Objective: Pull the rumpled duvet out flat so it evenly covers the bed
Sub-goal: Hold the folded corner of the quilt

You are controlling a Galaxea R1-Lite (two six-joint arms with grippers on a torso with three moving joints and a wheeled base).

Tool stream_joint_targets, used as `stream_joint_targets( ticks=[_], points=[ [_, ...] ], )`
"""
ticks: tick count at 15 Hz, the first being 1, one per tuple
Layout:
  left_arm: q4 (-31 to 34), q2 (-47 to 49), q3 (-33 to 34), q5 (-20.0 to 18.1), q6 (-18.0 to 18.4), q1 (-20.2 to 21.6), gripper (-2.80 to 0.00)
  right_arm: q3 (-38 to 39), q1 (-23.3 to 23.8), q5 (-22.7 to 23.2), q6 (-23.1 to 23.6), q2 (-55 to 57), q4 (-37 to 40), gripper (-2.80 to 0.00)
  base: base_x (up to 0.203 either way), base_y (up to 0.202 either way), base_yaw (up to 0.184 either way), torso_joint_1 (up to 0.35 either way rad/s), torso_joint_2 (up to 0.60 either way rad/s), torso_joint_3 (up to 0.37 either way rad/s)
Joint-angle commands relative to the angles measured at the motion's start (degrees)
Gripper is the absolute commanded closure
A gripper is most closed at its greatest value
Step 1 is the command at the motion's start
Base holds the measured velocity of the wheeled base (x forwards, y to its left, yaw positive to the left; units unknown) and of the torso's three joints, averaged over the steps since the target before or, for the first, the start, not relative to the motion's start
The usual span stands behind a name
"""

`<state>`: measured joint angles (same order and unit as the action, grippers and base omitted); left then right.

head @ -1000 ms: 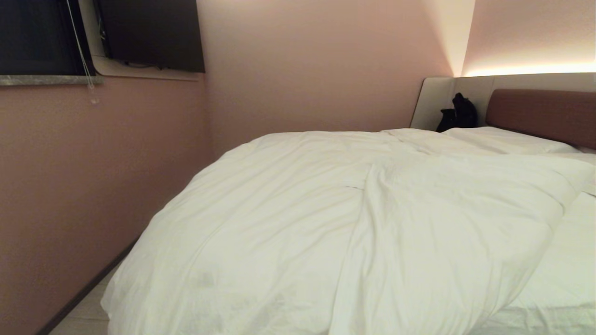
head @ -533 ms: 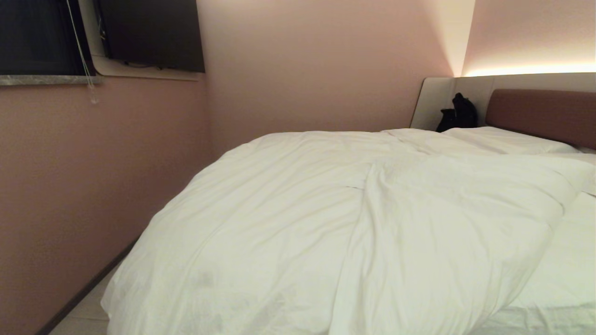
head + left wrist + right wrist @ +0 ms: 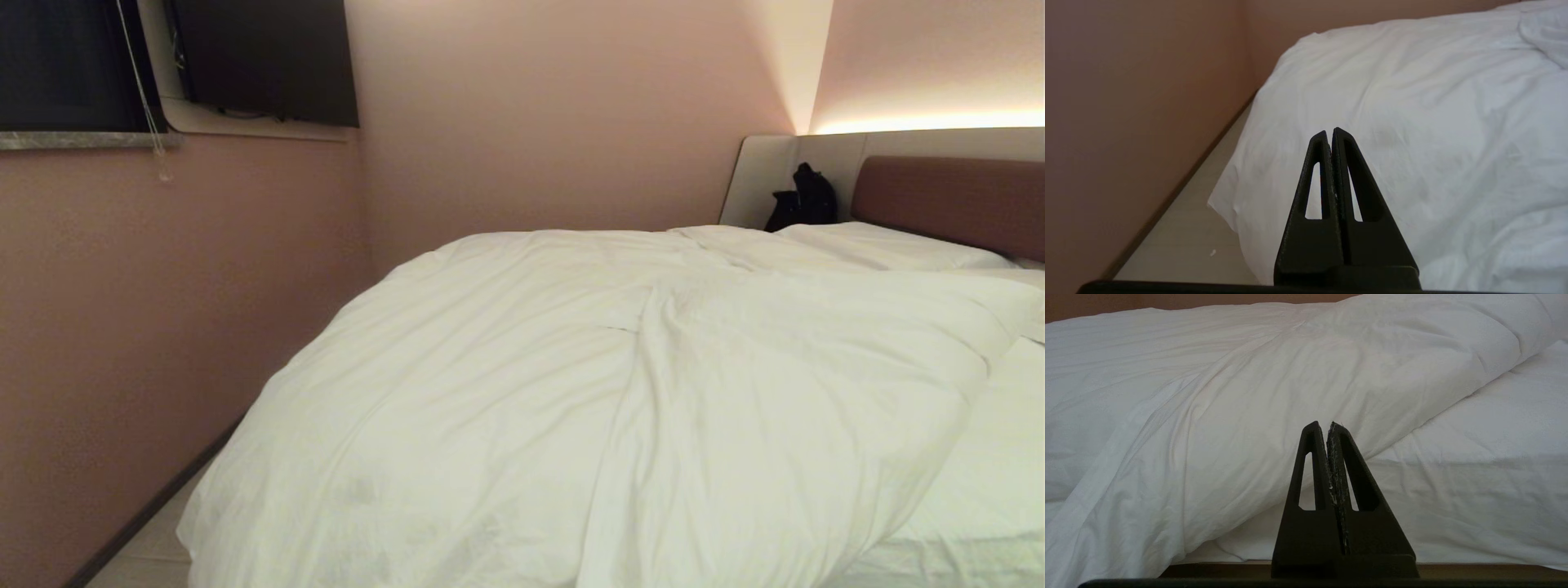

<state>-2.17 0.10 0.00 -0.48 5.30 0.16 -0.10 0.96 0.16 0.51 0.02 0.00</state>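
Observation:
The white duvet [image 3: 571,392] lies rumpled across the bed [image 3: 947,196], bunched toward the left side, with a thick fold running diagonally. Its left corner hangs off the mattress toward the floor [image 3: 1229,204]. On the right the fitted sheet [image 3: 996,482] lies bare. Neither arm shows in the head view. My left gripper [image 3: 1329,131] is shut and empty, held in front of the duvet's [image 3: 1412,102] hanging left side. My right gripper [image 3: 1323,424] is shut and empty, facing the duvet's [image 3: 1249,396] lower edge where it meets the bare sheet [image 3: 1474,465].
A pink wall [image 3: 163,327] runs close along the bed's left side, leaving a narrow strip of pale floor [image 3: 1180,237]. A pillow [image 3: 873,245] and a black bag [image 3: 804,200] sit by the headboard. A dark screen [image 3: 261,57] hangs on the wall.

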Motion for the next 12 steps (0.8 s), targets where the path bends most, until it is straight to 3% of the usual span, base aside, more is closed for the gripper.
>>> stream_joint_targets(
  ticks=[1, 3, 12],
  points=[
    [3.95, -0.07, -0.38, -0.22, -0.47, 0.02, 0.00, 0.01, 0.00, 0.02, 0.02, -0.02, 0.00, 0.00, 0.000, 0.000, 0.000, 0.000, 0.00, 0.000],
    [4.10, -0.10, -0.62, -0.23, -2.92, 0.02, 0.00, 0.01, 0.00, 0.02, 0.02, -0.02, 0.00, 0.00, 0.000, 0.000, 0.000, 0.000, 0.00, 0.000],
    [4.10, -0.10, -0.62, -0.22, -3.10, 0.02, 0.00, 0.01, 0.00, 0.02, 0.02, -0.02, 0.00, 0.00, 0.000, 0.000, 0.000, 0.000, 0.00, 0.000]
  ],
)
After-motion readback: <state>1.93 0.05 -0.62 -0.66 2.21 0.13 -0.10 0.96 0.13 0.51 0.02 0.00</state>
